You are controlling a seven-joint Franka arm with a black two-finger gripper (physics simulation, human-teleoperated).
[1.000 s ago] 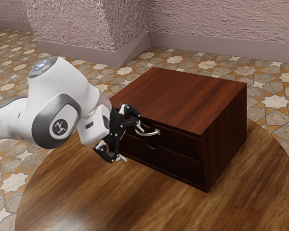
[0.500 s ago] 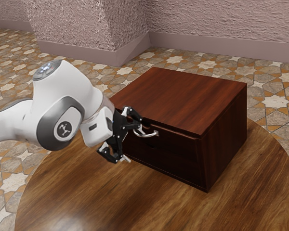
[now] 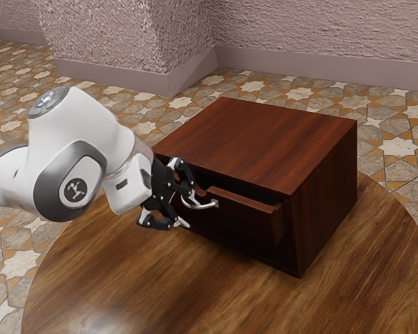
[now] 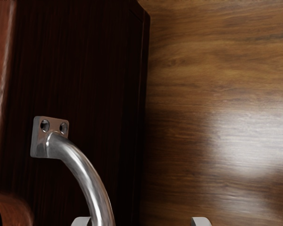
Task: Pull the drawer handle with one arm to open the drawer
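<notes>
Judging by the claw [image 3: 183, 205], which is spread wide with the metal handle [image 3: 203, 204] only hooked inside it, not pinched, the handle of the partly opened top drawer [image 3: 244, 216] could be lost if the pull is angled off the drawer's travel.

The cabinet [image 3: 265, 139] is dark reddish-brown wood with fine grain, and its drawer [image 3: 245, 209] is darker still. The handle [image 3: 200, 204] is polished silver. The tool [image 3: 181, 203] is black, on a white arm [image 3: 63, 167] with grey joints. Under the cabinet, the table [image 3: 195, 292] is glossy mid-brown with streaked grain. Behind the cabinet, the floor [image 3: 397, 139] shows cream stars among brown and grey tiles, and the wall [image 3: 334, 28] is speckled pinkish-mauve.
</notes>
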